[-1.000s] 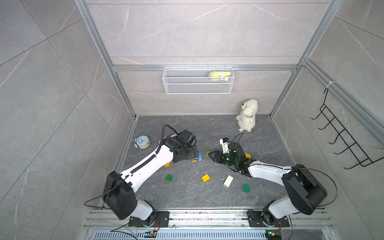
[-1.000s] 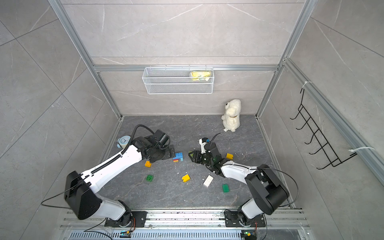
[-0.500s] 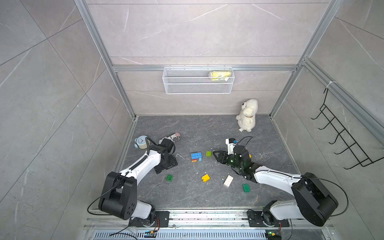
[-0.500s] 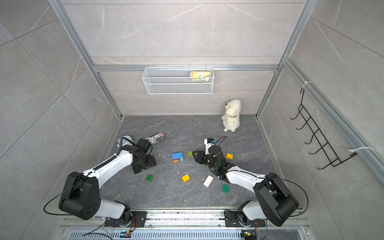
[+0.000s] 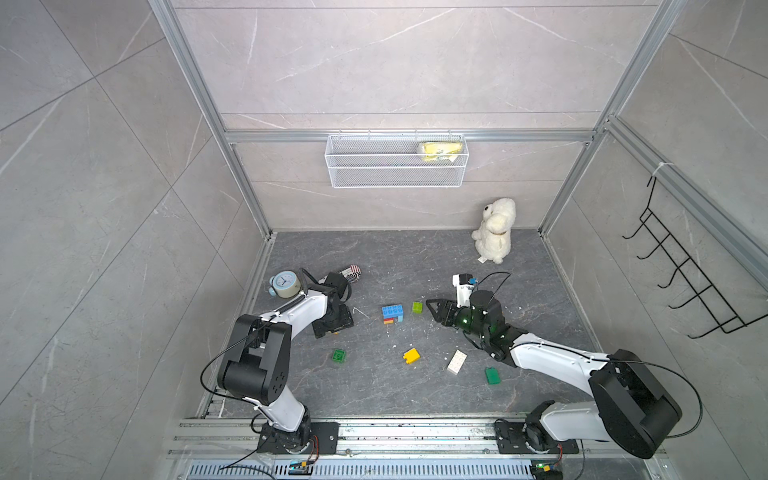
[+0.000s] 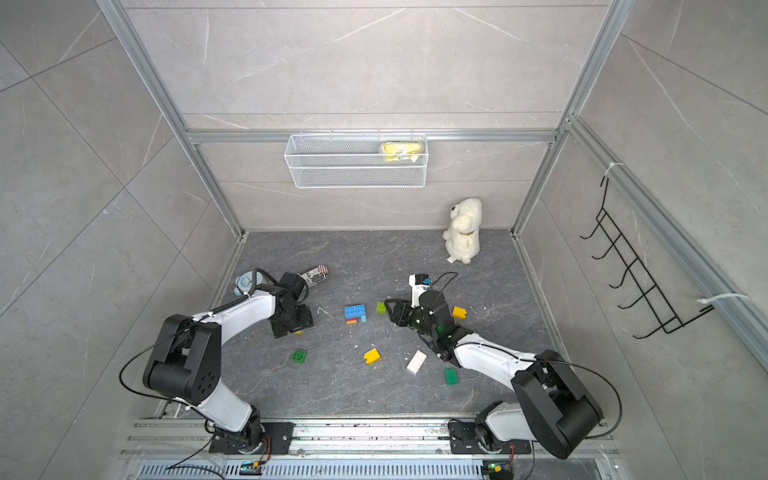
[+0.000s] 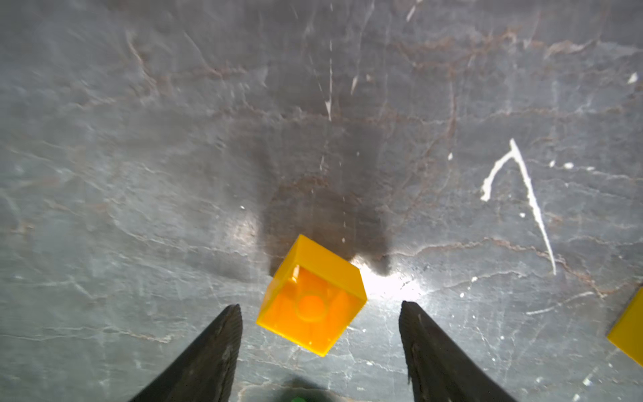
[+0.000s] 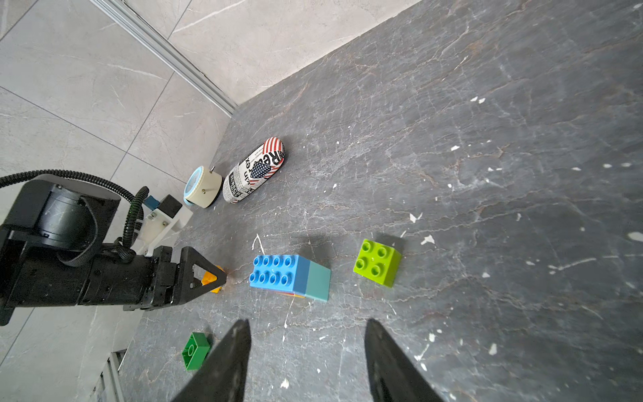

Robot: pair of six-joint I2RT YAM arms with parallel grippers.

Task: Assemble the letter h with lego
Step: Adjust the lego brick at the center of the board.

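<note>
My left gripper (image 7: pixel 320 306) points straight down at the floor on the left (image 5: pixel 332 327). It is open, and an orange square lego brick (image 7: pixel 311 296) lies hollow side up between its fingers, touching neither. In the middle stands a blue lego stack (image 5: pixel 392 313) with red, orange and light blue parts. A lime brick (image 5: pixel 417 307) sits right of it. My right gripper (image 5: pixel 431 305) hovers just right of the lime brick, open and empty (image 8: pixel 308 322). Loose on the floor are a green square brick (image 5: pixel 338 355), a yellow one (image 5: pixel 411 356), a white oblong (image 5: pixel 456 362) and a green plate (image 5: pixel 492 375).
A small alarm clock (image 5: pixel 284 284) and a printed can (image 5: pixel 352 273) lie by the left wall behind my left arm. A white plush toy (image 5: pixel 494 230) sits at the back right. Another yellow brick (image 6: pixel 459 312) lies behind my right wrist. A wire basket (image 5: pixel 395 160) hangs on the back wall.
My left gripper left the blue stack, swung left and came down over the orange brick, its jaws narrowing. My right arm drew back slightly to the right.
</note>
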